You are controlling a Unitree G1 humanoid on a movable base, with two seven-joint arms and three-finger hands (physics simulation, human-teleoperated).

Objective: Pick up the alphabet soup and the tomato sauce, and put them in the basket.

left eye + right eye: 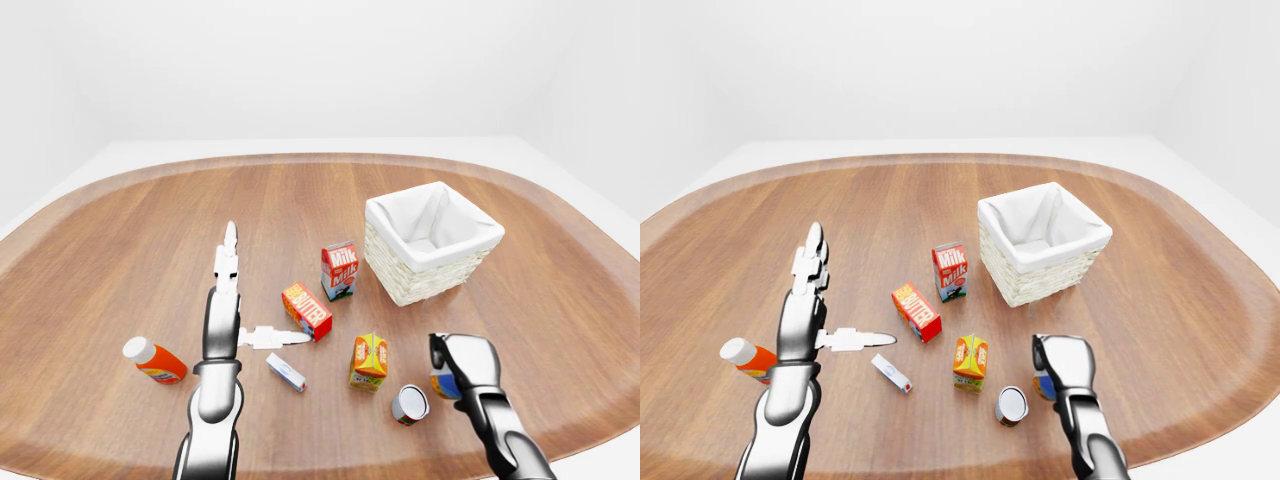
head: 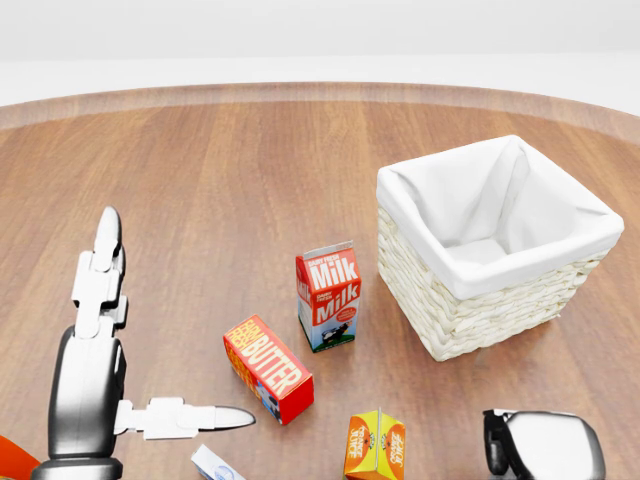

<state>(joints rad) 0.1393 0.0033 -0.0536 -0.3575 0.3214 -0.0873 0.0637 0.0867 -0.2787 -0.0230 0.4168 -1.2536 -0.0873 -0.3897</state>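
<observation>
A blue and orange can, seemingly the alphabet soup (image 1: 443, 385), stands near the table's bottom right. My right hand (image 1: 447, 362) sits on top of it with its fingers curled round it; it also shows in the right-eye view (image 1: 1060, 362). A red can with a silver end, seemingly the tomato sauce (image 1: 410, 403), lies on its side just left of it. The white-lined wicker basket (image 1: 400, 285) stands above them, empty. My left hand (image 1: 255, 300) is open and flat over the table, left of the boxes, holding nothing.
A milk carton (image 1: 339, 270) stands left of the basket. A butter box (image 1: 307, 310), an orange juice carton (image 1: 369, 360) and a small white box (image 1: 285, 372) lie between my hands. A ketchup bottle (image 1: 155, 361) lies at the left.
</observation>
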